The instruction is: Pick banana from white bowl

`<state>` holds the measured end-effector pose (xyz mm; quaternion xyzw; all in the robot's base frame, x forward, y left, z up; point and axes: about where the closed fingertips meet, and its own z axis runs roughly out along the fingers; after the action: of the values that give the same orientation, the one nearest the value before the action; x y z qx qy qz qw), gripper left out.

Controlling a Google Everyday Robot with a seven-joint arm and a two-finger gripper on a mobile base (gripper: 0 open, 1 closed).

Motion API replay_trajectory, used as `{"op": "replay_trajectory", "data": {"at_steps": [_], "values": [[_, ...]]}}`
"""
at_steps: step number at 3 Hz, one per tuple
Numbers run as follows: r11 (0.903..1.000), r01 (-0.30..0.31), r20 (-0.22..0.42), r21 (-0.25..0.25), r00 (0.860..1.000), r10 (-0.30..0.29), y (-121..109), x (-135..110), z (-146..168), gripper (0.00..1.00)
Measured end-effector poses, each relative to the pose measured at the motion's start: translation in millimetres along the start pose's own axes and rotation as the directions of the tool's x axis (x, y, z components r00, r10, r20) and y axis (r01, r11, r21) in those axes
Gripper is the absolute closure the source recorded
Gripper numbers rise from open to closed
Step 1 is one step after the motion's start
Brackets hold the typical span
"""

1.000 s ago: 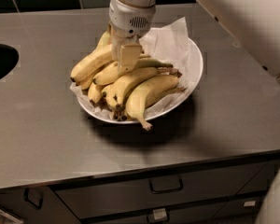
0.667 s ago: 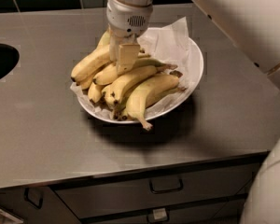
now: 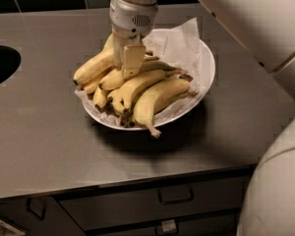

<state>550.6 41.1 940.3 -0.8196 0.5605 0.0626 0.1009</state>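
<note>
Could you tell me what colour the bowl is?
White bowl, camera view; gripper among its bananas.

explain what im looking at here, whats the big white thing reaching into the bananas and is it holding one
The big white thing is a robot arm; it belongs to a robot on a wheeled base. There is only one picture of this moment, looking down at a grey counter from above; where the camera is mounted is not on record. The arm ends in a two-finger gripper, which sits down in a pile of bananas. The bananas lie in a wide white bowl lined with crumpled paper. Whether the gripper holds a banana cannot be told. Drawers run below the counter.
</note>
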Motion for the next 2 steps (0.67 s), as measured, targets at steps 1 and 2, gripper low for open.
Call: {"op": "replay_trajectory", "data": {"at_steps": [1, 2], "values": [[0.9983, 0.019, -0.004, 0.055, 1.0, -0.019, 0.2, -7.3, -10.5, 0.55], [0.9846, 0.041, -0.038, 0.17, 0.999, -0.035, 4.0, -18.3, -43.7, 0.54]]}}
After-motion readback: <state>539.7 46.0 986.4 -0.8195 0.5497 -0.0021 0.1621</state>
